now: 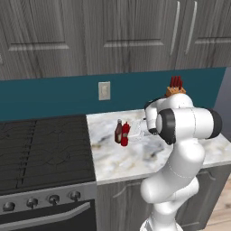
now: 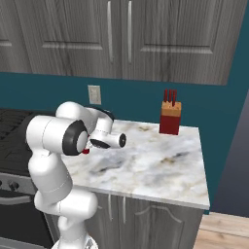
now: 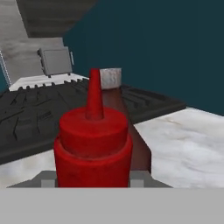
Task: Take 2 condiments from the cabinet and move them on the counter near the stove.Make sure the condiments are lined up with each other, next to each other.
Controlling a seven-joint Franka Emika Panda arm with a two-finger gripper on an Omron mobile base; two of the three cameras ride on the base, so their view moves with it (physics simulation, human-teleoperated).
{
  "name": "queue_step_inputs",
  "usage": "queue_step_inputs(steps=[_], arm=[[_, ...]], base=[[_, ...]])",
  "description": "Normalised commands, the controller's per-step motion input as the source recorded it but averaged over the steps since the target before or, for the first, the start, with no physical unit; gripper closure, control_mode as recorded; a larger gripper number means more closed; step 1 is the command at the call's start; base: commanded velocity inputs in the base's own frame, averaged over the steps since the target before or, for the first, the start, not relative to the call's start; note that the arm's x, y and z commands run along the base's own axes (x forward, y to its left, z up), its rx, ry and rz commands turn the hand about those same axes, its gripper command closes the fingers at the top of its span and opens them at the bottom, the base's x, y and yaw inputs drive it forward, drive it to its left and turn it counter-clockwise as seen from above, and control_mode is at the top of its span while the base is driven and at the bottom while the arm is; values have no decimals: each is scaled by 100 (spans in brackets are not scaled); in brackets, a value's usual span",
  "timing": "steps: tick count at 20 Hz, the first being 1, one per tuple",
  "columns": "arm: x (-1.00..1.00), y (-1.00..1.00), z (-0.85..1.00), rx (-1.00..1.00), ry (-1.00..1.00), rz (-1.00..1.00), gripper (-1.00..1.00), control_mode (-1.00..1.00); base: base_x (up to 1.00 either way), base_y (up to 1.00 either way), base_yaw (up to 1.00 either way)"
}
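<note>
jaws clamp the red squeeze bottle (image 3: 92,146), touching the brown bottle (image 1: 118,131) behind.

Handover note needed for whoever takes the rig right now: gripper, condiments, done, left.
Gripper: closed around the slim all-red squeeze bottle, holding it upright low over the marble counter; whether its base touches the top I can't tell.
Tall dark brown bottle: standing on the counter, next to the red one on the side of the black gas stove.
Done: both condiments out of the cabinet and at the counter beside the stove.
Left: set red bottle down in line with the brown one, release, retreat.
</note>
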Motion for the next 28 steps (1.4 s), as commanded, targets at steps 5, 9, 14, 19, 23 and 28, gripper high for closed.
queue_step_inputs(steps=[5, 9, 14, 19, 23, 28], arm=[[0, 0, -6, 0, -9, 0, -100, -100], [0, 0, 0, 0, -12, 0, -100, -100], [-5, -5, 0, 0, -12, 0, -100, -100], [-11, -4, 0, 0, -9, 0, -100, -100], [-20, -19, 5, 0, -9, 0, -100, -100], [-36, -39, 25, 0, -9, 0, -100, -100]], base=[[0, 0, 0], [0, 0, 0], [0, 0, 0], [0, 0, 0], [0, 0, 0], [0, 0, 0]])
